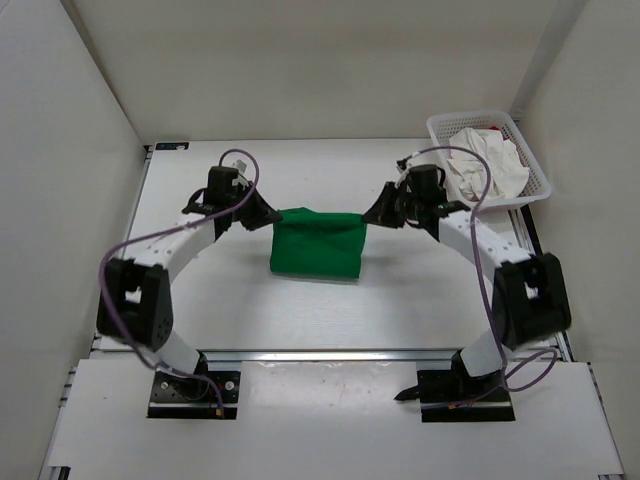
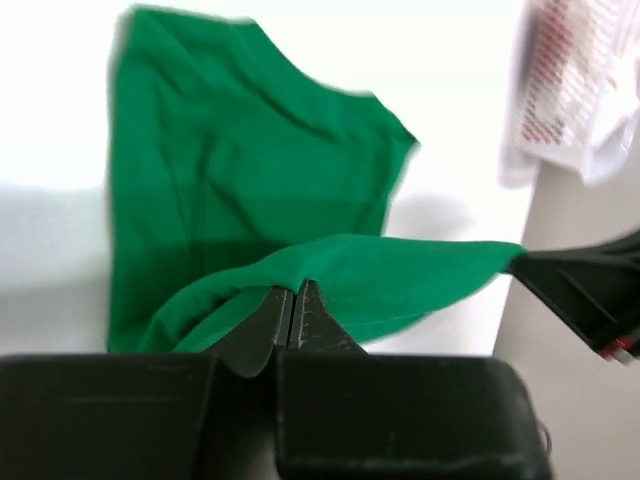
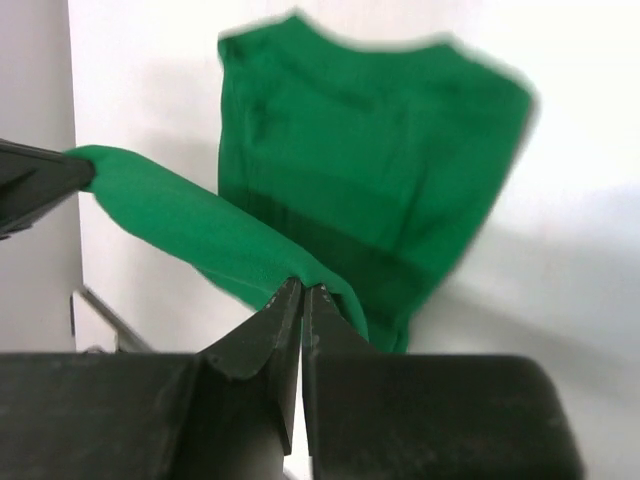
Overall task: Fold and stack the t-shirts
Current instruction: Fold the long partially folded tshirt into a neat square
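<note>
Top external view has the green t-shirt (image 1: 318, 245) at the middle of the bench (image 1: 300, 320), its far edge pulled taut in a line between the two claws. The left claw (image 1: 268, 216) is clenched on the left end of that edge, and the right claw (image 1: 372, 216) is clenched on the right end. The two face each other across the cloth's width. From this raised edge the shirt falls toward the near side, where its doubled body rests on the bench. Each wrist view shows its own jaws pressed together on a rolled fold of green, the other claw's dark tip at the far end of the fold, and the flat part of the shirt lying beyond. Bare bench surface shows on the near side of the shirt, behind it toward the back wall (image 1: 320, 70), and to both sides under the arms. White walls close in the left, back and right. The white mesh basket (image 1: 440, 128) sits at the far right corner, just beyond the right arm's forearm, holding the crumpled white t-shirt (image 1: 485, 165). A small fleck of red near the basket's far rim may be another shirt, though too little shows to be sure. Both wrist views are soft with blur, and the left one catches only a smeared, cut-off corner of the basket.
</note>
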You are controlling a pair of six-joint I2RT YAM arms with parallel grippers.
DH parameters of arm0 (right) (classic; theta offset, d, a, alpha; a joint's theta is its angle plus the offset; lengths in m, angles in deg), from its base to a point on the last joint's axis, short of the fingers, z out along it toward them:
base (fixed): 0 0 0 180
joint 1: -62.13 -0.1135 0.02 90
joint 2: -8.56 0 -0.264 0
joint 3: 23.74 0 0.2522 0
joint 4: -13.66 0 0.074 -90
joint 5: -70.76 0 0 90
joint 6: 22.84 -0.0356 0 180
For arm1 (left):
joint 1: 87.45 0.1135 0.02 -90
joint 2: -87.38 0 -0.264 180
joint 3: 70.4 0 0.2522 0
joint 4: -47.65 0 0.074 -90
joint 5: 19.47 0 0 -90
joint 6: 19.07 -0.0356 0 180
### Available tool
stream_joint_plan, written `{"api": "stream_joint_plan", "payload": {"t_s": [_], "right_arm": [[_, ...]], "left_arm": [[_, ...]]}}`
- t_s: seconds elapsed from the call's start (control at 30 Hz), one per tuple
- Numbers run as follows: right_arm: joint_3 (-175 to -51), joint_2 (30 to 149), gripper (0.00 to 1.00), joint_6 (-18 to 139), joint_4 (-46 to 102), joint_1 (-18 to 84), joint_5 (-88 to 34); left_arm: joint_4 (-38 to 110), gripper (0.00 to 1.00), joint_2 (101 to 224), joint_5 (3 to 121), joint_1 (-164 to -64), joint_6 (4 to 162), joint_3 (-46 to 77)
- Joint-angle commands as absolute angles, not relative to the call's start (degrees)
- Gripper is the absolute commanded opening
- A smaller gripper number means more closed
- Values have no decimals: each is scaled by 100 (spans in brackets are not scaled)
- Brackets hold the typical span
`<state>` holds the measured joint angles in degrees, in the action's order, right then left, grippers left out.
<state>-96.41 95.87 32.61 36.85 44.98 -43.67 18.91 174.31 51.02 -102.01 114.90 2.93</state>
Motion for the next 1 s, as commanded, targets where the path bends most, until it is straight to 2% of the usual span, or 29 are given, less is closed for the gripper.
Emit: {"api": "stream_joint_plan", "payload": {"t_s": [0.0, 0.2, 0.27, 0.37, 0.4, 0.43, 0.47, 0.5, 0.57, 0.63, 0.67, 0.7, 0.73, 0.77, 0.8, 0.83, 0.97], "right_arm": [[-10620, 10302, 0, 3762, 3937, 4753, -4491], [-11799, 11849, 0, 4061, 4421, 4974, -4500], [-12046, 12174, 0, 4061, 4534, 5000, -4464], [-12547, 12535, 2, 4184, 4868, 5009, -4377], [-12774, 12624, 6, 4210, 4948, 5009, -4324], [-12985, 12659, 19, 4219, 5009, 4983, -4272], [-13057, 12668, 34, 4219, 5097, 4983, -4193], [-13127, 12616, 45, 4237, 5133, 4965, -4148], [-13015, 12335, 53, 4245, 5116, 4921, -4026], [-12647, 11766, 56, 4228, 4957, 4808, -3806], [-12288, 11615, 55, 4150, 4748, 4676, -3744], [-12093, 11318, 42, 4080, 4485, 4640, -3770], [-11603, 11028, 33, 3957, 4108, 4501, -3918], [-11181, 10929, 17, 3877, 3965, 4360, -3989], [-10863, 10841, 5, 3790, 3773, 4263, -4120], [-10695, 10806, 0, 3737, 3579, 4079, -4226], [-9878, 11024, 0, 3544, 3121, 3603, -4113]], "left_arm": [[1984, 0, 18296, 5207, -10037, 11348, 1136], [1702, 2, 19766, 5462, -10019, 11251, 2280], [1710, 5, 19943, 5584, -10028, 11294, 2395], [1921, 18, 20005, 5638, -9897, 11417, 2378], [1965, 26, 20014, 5542, -9844, 11444, 2378], [1948, 37, 19988, 5506, -9817, 11487, 2361], [2052, 44, 19909, 5462, -9747, 11531, 2352], [2131, 46, 19743, 5479, -9703, 11567, 2274], [2307, 45, 19261, 5593, -9659, 11593, 2098], [2465, 44, 18865, 5603, -9702, 11611, 1730], [2492, 44, 18610, 5550, -9790, 11594, 1623], [2606, 44, 18495, 5367, -9869, 11672, 1327], [2911, 43, 18285, 5243, -9965, 11725, 897], [3097, 42, 18143, 5085, -10053, 11873, 667], [3299, 42, 18090, 5058, -10167, 11970, 282], [3501, 42, 18107, 5092, -10386, 11997, 17], [3740, 40, 18457, 5172, -10687, 11945, -652]]}}
